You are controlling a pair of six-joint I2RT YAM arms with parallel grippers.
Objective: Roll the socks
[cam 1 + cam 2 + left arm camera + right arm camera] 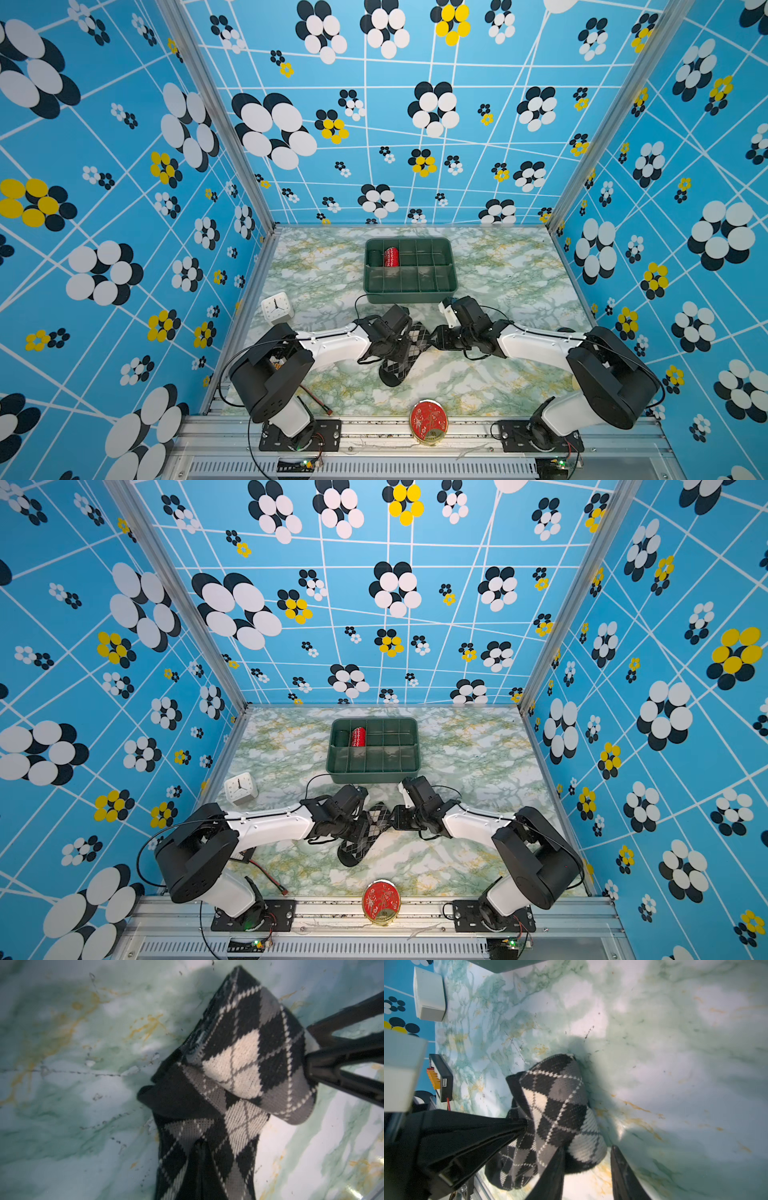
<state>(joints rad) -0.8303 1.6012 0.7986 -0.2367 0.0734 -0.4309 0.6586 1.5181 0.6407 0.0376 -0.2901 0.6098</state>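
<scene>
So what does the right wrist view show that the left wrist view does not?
Only the right wrist view shows the white clock, the right gripper with its jaws apart, and the left gripper pinching the socks. Only the left wrist view shows the socks' black cuff up close. Both show the argyle socks and the marble table.

Marbled table (498, 374); socks (399, 365), tray (409, 291)

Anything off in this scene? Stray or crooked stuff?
Two things. A red round tin sits on the metal rail at the table's near edge, not on the marble top. A loose red-tipped cable trails across the table by the left arm's base. The socks are half-rolled between both arms, as expected.
</scene>
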